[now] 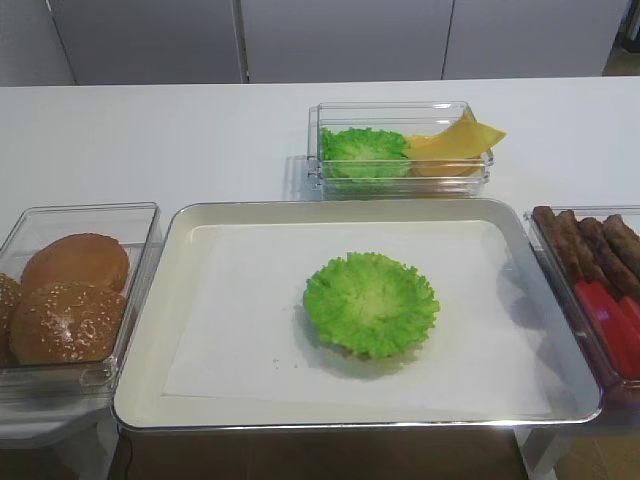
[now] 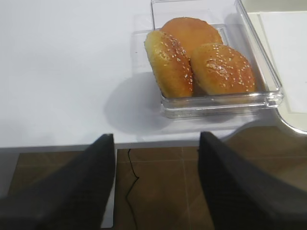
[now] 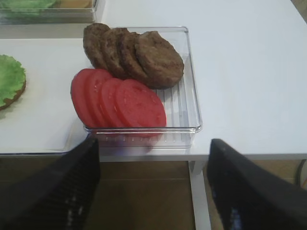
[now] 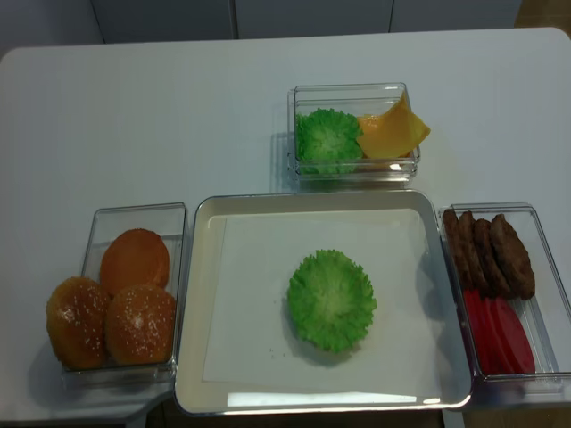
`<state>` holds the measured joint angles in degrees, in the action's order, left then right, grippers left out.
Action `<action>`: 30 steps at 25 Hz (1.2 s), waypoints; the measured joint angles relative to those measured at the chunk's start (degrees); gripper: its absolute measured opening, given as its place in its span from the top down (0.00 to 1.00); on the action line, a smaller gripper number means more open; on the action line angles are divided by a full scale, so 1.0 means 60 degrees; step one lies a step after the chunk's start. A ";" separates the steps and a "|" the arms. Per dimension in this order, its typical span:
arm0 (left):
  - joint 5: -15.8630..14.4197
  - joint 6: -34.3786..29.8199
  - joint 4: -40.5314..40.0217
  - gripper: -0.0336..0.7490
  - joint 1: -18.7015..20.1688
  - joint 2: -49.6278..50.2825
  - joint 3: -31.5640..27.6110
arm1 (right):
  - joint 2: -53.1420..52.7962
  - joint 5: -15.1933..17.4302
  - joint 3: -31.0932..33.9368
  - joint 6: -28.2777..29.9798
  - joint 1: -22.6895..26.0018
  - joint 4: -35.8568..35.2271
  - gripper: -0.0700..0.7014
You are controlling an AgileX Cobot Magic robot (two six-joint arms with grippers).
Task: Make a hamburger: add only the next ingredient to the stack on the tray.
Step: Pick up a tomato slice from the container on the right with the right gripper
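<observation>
A white worktop (image 4: 178, 107) carries everything, with pale cabinet fronts behind it. The tomato slices (image 3: 120, 103) lie overlapped in a row at the near end of a clear box (image 3: 189, 105) on the right, just beside the tray (image 4: 192, 294); brown patties (image 3: 139, 55) fill the far end of the same box, their front edge touching the slices. The rightmost slice leans on the ones to its left, so its right edge is the free one. It looks thin, flat and matte, probably light and a little pliant, likely to slide on its neighbours; I would pinch that rightmost slice alone across its exposed rim, taking care not to drag a second one along.

The right gripper (image 3: 153, 187) hangs off the worktop's edge in front of the box, fingers spread wide and holding nothing. On the tray's white paper sits the stack (image 4: 331, 300), lettuce over a bun base, with no tomato on it yet.

The left gripper (image 2: 156, 184) waits before the box of buns (image 2: 201, 62), fingers apart and empty. At the back, another box holds lettuce (image 4: 327, 138) and cheese (image 4: 393, 132).
</observation>
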<state>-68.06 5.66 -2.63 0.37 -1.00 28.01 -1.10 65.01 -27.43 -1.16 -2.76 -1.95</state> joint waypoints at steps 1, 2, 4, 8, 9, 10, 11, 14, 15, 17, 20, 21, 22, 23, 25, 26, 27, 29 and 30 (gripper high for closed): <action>0.0000 0.0000 0.0000 0.43 0.0000 0.0000 0.0000 | 0.0000 0.0000 0.0000 0.0025 0.0000 0.0000 0.22; 0.0000 0.0000 0.0000 0.43 0.0000 0.0000 0.0000 | 0.0000 0.0000 0.0000 0.0023 0.0000 0.0000 0.22; 0.0000 0.0000 0.0000 0.43 0.0000 0.0000 0.0000 | 0.0000 0.0000 0.0000 0.0023 0.0000 0.0000 0.22; 0.0000 0.0000 0.0000 0.43 0.0000 0.0000 0.0000 | 0.0000 0.0000 0.0000 0.0023 0.0000 0.0000 0.22; 0.0000 0.0000 0.0000 0.43 0.0000 0.0000 0.0000 | 0.0000 0.0000 0.0000 0.0023 0.0000 0.0000 0.22; 0.0000 0.0000 0.0000 0.43 0.0000 0.0000 0.0000 | 0.0000 0.0000 0.0000 0.0023 0.0000 0.0000 0.22; 0.0000 0.0000 0.0000 0.43 0.0000 0.0000 0.0000 | 0.0000 0.0000 0.0000 0.0023 0.0000 0.0000 0.22; 0.0000 0.0000 0.0000 0.43 0.0000 0.0000 0.0000 | 0.0000 0.0000 0.0000 0.0066 0.0000 0.0000 0.22; 0.0000 0.0000 0.0000 0.43 0.0000 0.0000 0.0000 | 0.0000 0.0000 0.0000 0.0066 0.0000 0.0000 0.22; 0.0000 0.0000 0.0000 0.43 0.0000 0.0000 0.0000 | 0.0000 0.0000 0.0000 0.0066 0.0000 0.0000 0.22; 0.0000 0.0000 0.0000 0.43 0.0000 0.0000 0.0000 | 0.0000 0.0000 0.0000 0.0066 0.0000 0.0000 0.22; 0.0000 0.0000 0.0000 0.43 0.0000 0.0000 0.0000 | 0.0000 0.0000 0.0000 0.0066 0.0000 0.0000 0.22; 0.0000 0.0000 0.0000 0.43 0.0000 0.0000 0.0000 | 0.0000 0.0000 0.0000 0.0066 0.0000 0.0000 0.22; 0.0000 0.0000 0.0000 0.43 0.0000 0.0000 0.0000 | 0.0000 0.0000 0.0000 0.0066 0.0000 0.0000 0.22; 0.0000 0.0000 0.0000 0.43 0.0000 0.0000 0.0000 | 0.0000 0.0000 0.0000 0.0066 0.0000 0.0000 0.22; 0.0000 0.0000 0.0000 0.43 0.0000 0.0000 0.0000 | 0.0000 0.0000 0.0000 0.0066 0.0000 0.0000 0.22; 0.0000 0.0000 0.0000 0.43 0.0000 0.0000 0.0000 | 0.0000 0.0000 0.0000 0.0066 0.0000 0.0000 0.22; 0.0000 0.0000 0.0000 0.43 0.0000 0.0000 0.0000 | 0.0000 0.0000 0.0000 0.0066 0.0000 0.0000 0.22; 0.0000 0.0000 0.0000 0.43 0.0000 0.0000 0.0000 | 0.0000 0.0000 0.0000 0.0066 0.0000 0.0000 0.22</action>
<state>-68.06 5.66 -2.63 0.37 -1.00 28.01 -1.10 65.01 -27.43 -0.76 -2.76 -1.95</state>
